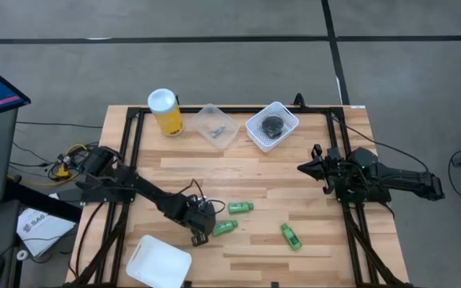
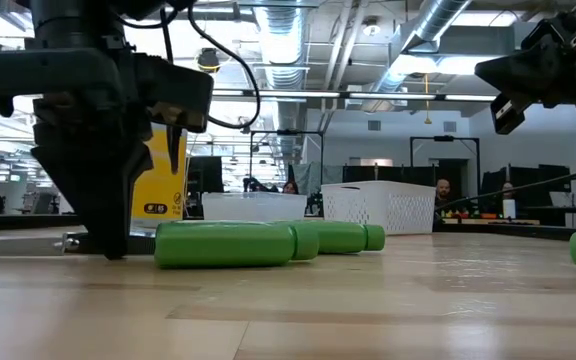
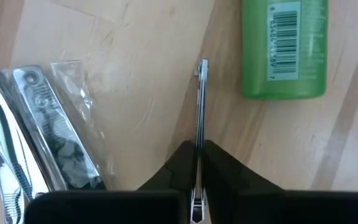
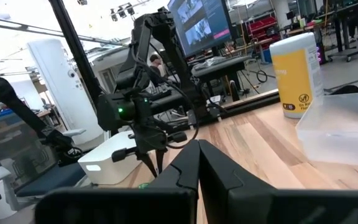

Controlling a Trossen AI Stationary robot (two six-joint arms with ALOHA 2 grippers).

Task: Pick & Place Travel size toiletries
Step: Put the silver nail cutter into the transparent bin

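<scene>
Left gripper point(image 1: 199, 235), low on the counter point(image 1: 310, 172), fingers pinched on a slim tweezer point(image 3: 201, 106). Three green bottles point(image 1: 240, 207) lie loose; dark pieces sit in the basket point(image 1: 288, 122). Right gripper point(image 1: 304, 167) hovers, fingers together, empty.

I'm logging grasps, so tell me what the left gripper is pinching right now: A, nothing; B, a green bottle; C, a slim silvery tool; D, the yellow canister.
C: in the left wrist view the left gripper is shut on a slim silvery tool standing out between its fingertips, while the nearest green bottle lies free on the table beside it.
</scene>
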